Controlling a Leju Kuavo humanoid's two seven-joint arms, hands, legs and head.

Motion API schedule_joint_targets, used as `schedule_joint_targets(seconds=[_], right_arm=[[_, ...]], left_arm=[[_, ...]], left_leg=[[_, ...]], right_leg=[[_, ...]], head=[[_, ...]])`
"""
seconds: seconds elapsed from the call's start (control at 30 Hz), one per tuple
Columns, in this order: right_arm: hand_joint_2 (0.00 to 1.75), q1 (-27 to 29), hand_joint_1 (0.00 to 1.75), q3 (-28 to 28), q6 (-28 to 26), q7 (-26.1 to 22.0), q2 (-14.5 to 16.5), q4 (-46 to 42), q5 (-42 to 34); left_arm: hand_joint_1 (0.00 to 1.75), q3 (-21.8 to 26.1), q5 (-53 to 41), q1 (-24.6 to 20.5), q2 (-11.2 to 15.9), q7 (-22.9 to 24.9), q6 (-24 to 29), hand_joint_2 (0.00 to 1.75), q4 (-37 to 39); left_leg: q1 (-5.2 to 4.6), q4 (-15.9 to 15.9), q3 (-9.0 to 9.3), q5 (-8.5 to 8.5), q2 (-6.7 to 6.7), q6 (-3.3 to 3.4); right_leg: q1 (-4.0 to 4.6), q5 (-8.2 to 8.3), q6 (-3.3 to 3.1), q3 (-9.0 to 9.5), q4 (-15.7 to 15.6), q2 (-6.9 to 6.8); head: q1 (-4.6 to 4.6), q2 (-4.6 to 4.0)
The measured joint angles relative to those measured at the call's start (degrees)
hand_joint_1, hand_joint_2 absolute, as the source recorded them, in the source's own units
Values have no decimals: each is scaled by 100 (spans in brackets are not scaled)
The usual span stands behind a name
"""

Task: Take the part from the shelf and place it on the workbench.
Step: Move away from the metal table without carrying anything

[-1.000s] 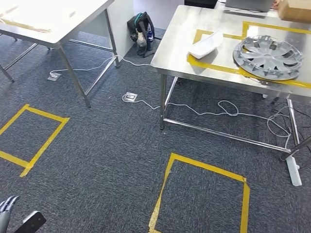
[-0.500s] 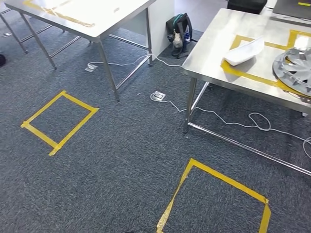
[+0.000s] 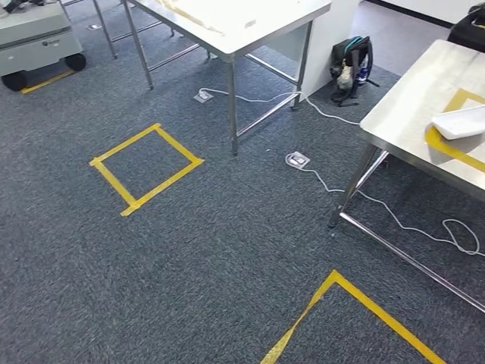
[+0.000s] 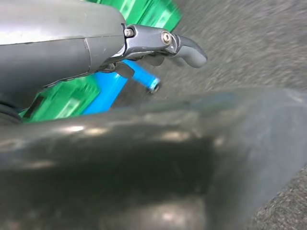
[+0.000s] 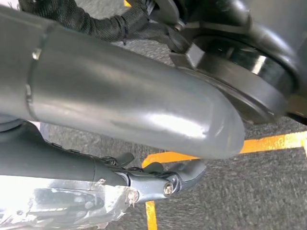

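The steel workbench point(image 3: 411, 114) stands at the right edge of the head view, marked with yellow tape, with a white tray-like part point(image 3: 460, 121) lying on it. My left hand point(image 4: 152, 43) hangs by my side over the carpet, fingers stretched out and holding nothing; blurred green and blue shapes lie behind it. My right hand point(image 5: 159, 179) also hangs low above the carpet and a yellow tape line point(image 5: 217, 148), fingers extended and empty.
A second white-topped table point(image 3: 240, 23) stands at the back. A grey wheeled cart point(image 3: 34, 38) is at the top left. Yellow tape squares point(image 3: 145, 167) mark the carpet. A white cable point(image 3: 395, 220) and a floor socket point(image 3: 297, 160) lie near the workbench legs, and a dark bag point(image 3: 352, 64) leans behind.
The camera has swung left: the workbench slid to the right edge, the silver wheel cover left the picture, and the grey cart came in at top left.
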Motion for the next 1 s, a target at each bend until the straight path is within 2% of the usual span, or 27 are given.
schedule_joint_targets(seconds=[0.03,0.07,0.1,0.13,0.17,0.2,0.23,0.27,0.3,0.33,0.4,0.43,0.47,0.5,0.53,0.57,0.6,0.63,0.7,0.77,0.8,0.83,0.87,0.9,0.93,0.97,1.0], right_arm=[[0,4,0,-2,0,1,-3,0,0],[0,6,0,-4,0,0,-5,0,1],[0,4,0,-7,1,0,-1,0,0],[0,0,0,-10,2,-1,4,-1,1],[0,-4,0,-15,2,-2,11,-3,0],[0,-9,0,-20,3,-2,17,-4,1],[0,-10,0,-24,3,-3,16,-6,2],[0,-12,0,-27,3,-3,16,-7,1],[0,-9,0,-28,3,-4,15,-7,2],[0,-3,0,-28,3,-5,14,-8,1],[0,16,0,-30,1,-5,8,-9,-1],[0,26,0,-30,1,-4,3,-9,-2],[0,33,0,-30,0,-4,-2,-9,-3],[0,36,0,-30,0,-5,-4,-9,-2],[0,35,0,-29,0,-8,-5,-9,-2],[0,31,0,-29,0,-14,-7,-9,-4],[0,24,0,-29,0,-25,-8,-9,-7],[0,15,0,-30,0,-41,-9,-8,-17],[0,-19,0,-29,1,-86,-11,-5,-64],[0,-68,0,-26,1,-134,-19,0,-130],[0,-89,0,-24,1,-166,-23,3,-161],[0,-101,0,-23,0,-208,-26,5,-190],[0,-108,0,-21,0,-253,-28,12,-223],[0,-106,0,-16,0,-292,-29,24,-257],[0,-105,0,-8,0,-324,-29,38,-284],[0,-101,0,5,0,-340,-29,53,-302],[0,-95,0,17,0,-354,-29,67,-315]], left_arm=[[0,53,-2,-3,-49,0,-1,0,8],[0,95,-3,-3,-85,-1,-1,0,14],[0,133,-4,-7,-108,0,-1,0,19],[0,168,-4,-11,-121,-1,1,0,20],[0,199,-4,-13,-132,-1,3,0,21],[0,228,-5,-15,-143,-1,4,0,22],[0,249,-5,-14,-156,-1,5,0,24],[0,267,-4,-11,-170,-1,3,0,26],[0,280,1,-12,-179,0,2,0,27],[0,289,25,-15,-185,2,3,0,28],[0,287,143,-25,-199,27,17,0,28],[0,278,237,-25,-208,55,36,0,28],[0,265,335,-14,-217,86,65,0,30],[0,249,438,6,-225,114,98,0,31],[0,233,533,27,-230,135,132,0,33],[0,215,610,46,-235,144,159,0,34],[0,201,671,59,-239,149,179,0,34],[0,189,705,60,-242,149,189,0,34],[0,163,765,50,-244,133,202,0,36],[0,143,856,54,-255,113,215,0,44],[0,137,916,67,-265,108,221,0,49],[0,130,972,72,-274,107,223,0,54],[0,118,1024,68,-280,107,221,0,59],[0,107,1066,60,-282,107,217,0,62],[0,96,1097,51,-282,107,208,0,66],[0,89,1115,48,-283,107,200,0,71],[0,86,1127,51,-285,107,190,0,78]], left_leg=[[11,8,7,-1,-89,-21],[24,30,11,-8,-179,-57],[24,59,10,-22,-267,-106],[20,101,1,-43,-345,-149],[10,129,-10,-57,-405,-183],[-2,137,-17,-57,-452,-202],[0,135,-20,-46,-486,-209],[1,135,-23,-39,-455,-217],[0,205,-56,-84,-339,-225],[0,383,-140,-196,-185,-234],[-7,1087,-476,-586,108,-238],[-7,1494,-673,-763,149,-229],[-10,1794,-816,-858,161,-208],[-20,1910,-870,-844,164,-172],[-41,1803,-814,-724,170,-123],[-78,1509,-662,-538,209,-64],[-136,1123,-462,-346,341,7],[-197,736,-266,-224,488,65],[-278,291,-55,-160,697,111],[-266,187,-26,-171,588,92],[-245,151,-12,-154,510,89],[-221,117,6,-135,437,90],[-196,91,26,-116,361,94],[-188,87,27,-112,292,101],[-183,88,30,-112,215,112],[-180,88,38,-114,134,117],[-175,90,46,-117,49,118]], right_leg=[[-15,177,18,53,-204,14],[-47,416,52,203,-582,85],[-74,598,98,355,-949,225],[-108,722,97,478,-1239,334],[-131,768,77,551,-1394,421],[-130,750,28,565,-1415,432],[-131,753,-45,572,-1418,354],[-115,753,-88,578,-1414,283],[-94,757,-128,584,-1412,212],[-74,760,-162,585,-1413,136],[-26,758,-205,580,-1414,-17],[-3,752,-219,579,-1414,-102],[21,743,-233,582,-1414,-188],[46,732,-249,592,-1414,-274],[67,718,-265,607,-1414,-355],[83,704,-277,628,-1415,-431],[93,688,-281,651,-1419,-497],[110,664,-274,673,-1417,-560],[138,627,-247,705,-1432,-686],[151,601,-209,750,-1469,-808],[152,572,-184,763,-1448,-745],[152,494,-157,728,-1332,-595],[148,357,-134,619,-1084,-391],[143,183,-118,431,-711,-184],[137,13,-106,203,-293,-68],[131,-85,-95,-2,53,-21],[124,-71,-83,-129,221,-7]], head=[[3,0],[6,0],[22,0],[37,0],[39,0],[34,0],[16,0],[-3,0],[-18,0],[-27,0],[-48,0],[-49,0],[-49,0],[-49,0],[-46,0],[-46,0],[-45,0],[-50,0],[-51,0],[-51,0],[-51,0],[-41,0],[-31,0],[-21,0],[-14,0],[-11,0],[-8,0]])
